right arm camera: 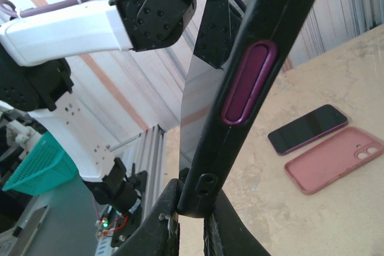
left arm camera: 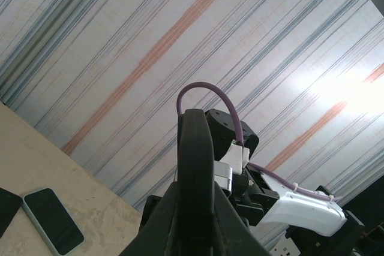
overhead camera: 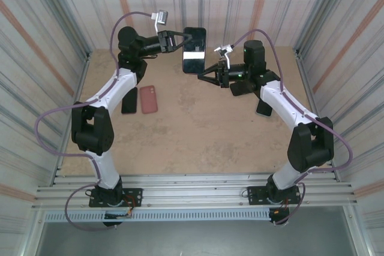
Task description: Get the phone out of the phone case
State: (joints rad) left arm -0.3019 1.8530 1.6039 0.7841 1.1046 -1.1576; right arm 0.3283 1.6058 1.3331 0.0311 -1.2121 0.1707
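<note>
left tool [overhead camera: 179,40] clamps the phone [overhead camera: 194,49] up top, right tool [right arm camera: 192,214] pinches its lower corner, mid-air. grips look set; next, pry the case [right arm camera: 282,10] edge off.

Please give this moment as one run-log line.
left gripper: shut on cased phone | right gripper: shut on its lower end | removal: pending

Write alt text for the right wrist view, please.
A black-cased phone with a magenta side button stands edge-on, its lower end pinched in the right tool. Behind, a pink phone case and a dark phone lie side by side on the beige table.
</note>
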